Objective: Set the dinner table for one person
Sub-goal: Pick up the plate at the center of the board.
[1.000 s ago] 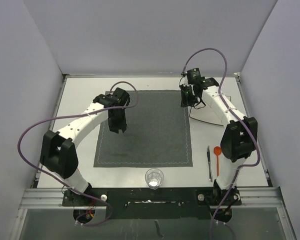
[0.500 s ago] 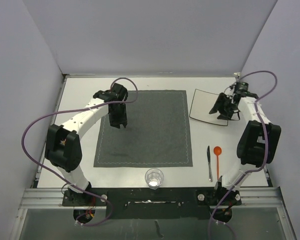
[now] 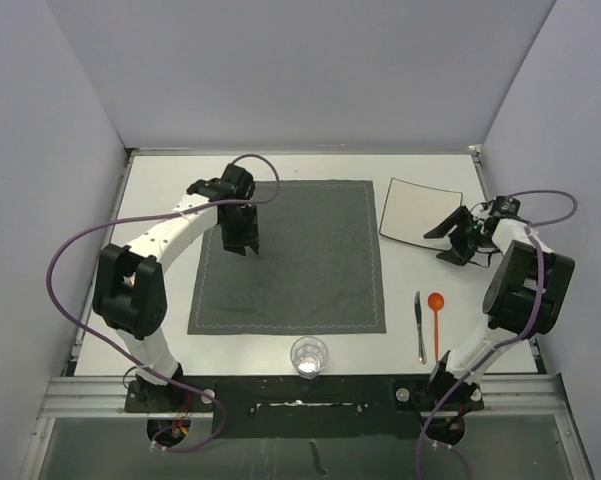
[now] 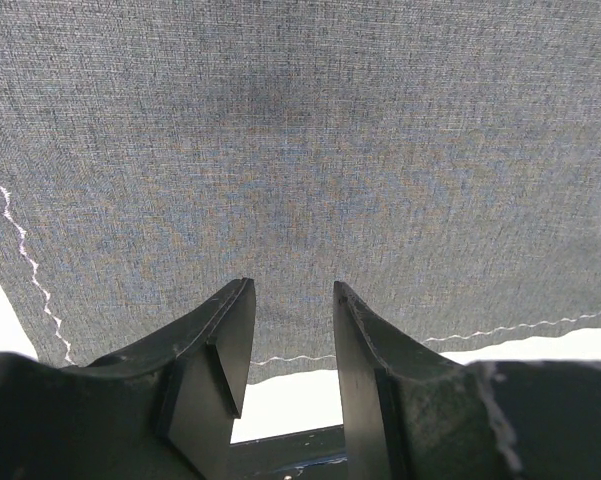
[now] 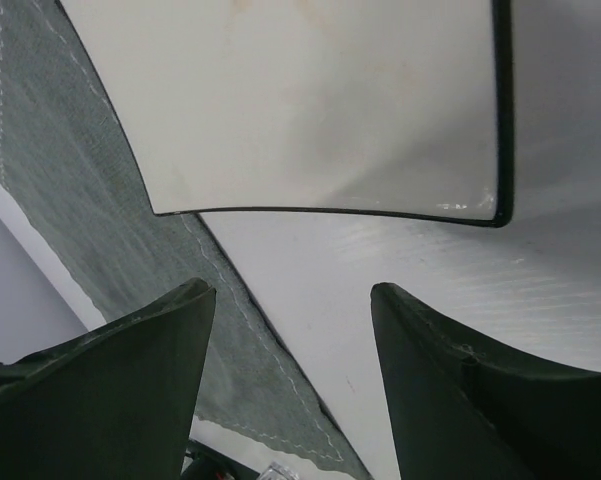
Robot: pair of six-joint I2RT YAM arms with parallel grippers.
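Note:
The dinner table [image 3: 160, 200] is a white top carrying a dark grey stitched placemat [image 3: 285, 255] at its centre. My left gripper [image 3: 242, 246] hovers over the mat's left part; in the left wrist view its jaws [image 4: 292, 285] stand a little apart, open, with only the placemat [image 4: 300, 150] beneath. A square white plate [image 3: 418, 212] with a black rim lies right of the mat. My right gripper [image 3: 444, 243] sits at the plate's near right corner, open and empty [image 5: 292, 290], with the plate [image 5: 320, 100] just ahead of the fingertips.
A knife [image 3: 419, 327] and an orange spoon [image 3: 436, 310] lie side by side at the near right. A clear glass [image 3: 309, 355] stands at the front edge, below the mat. Grey walls close in the table on three sides.
My right arm swung from the mat's far right corner out to the right of the plate, and its jaws opened. The left gripper shifted slightly toward the far side.

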